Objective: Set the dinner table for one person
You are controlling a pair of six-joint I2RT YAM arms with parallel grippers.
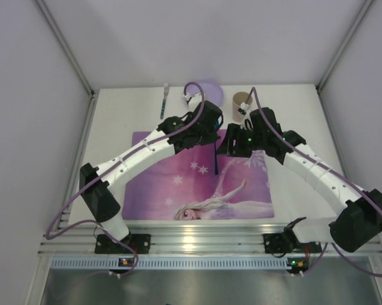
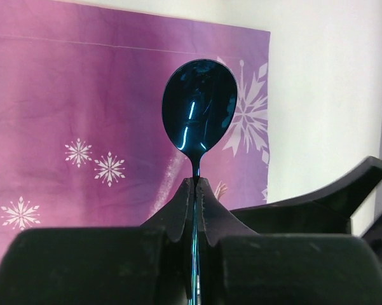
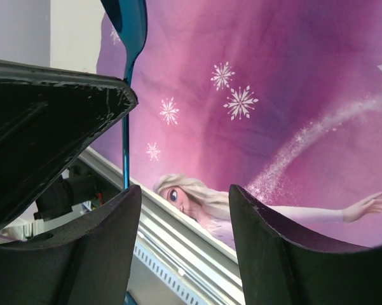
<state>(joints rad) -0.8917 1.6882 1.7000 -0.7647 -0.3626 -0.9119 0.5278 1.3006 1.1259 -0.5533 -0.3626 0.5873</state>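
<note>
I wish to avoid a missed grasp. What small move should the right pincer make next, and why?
Probably it should shift sideways toward the blue spoon before closing. The left pincer is shut on the spoon's handle, over the placemat. In the right wrist view, the right pincer has its jaws apart with nothing between them; the handle runs beside one finger, outside the gap.

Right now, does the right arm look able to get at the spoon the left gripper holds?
Probably yes: the spoon, pinched in the left gripper, shows bare handle just beside the right gripper's open fingers, with nothing between.
</note>
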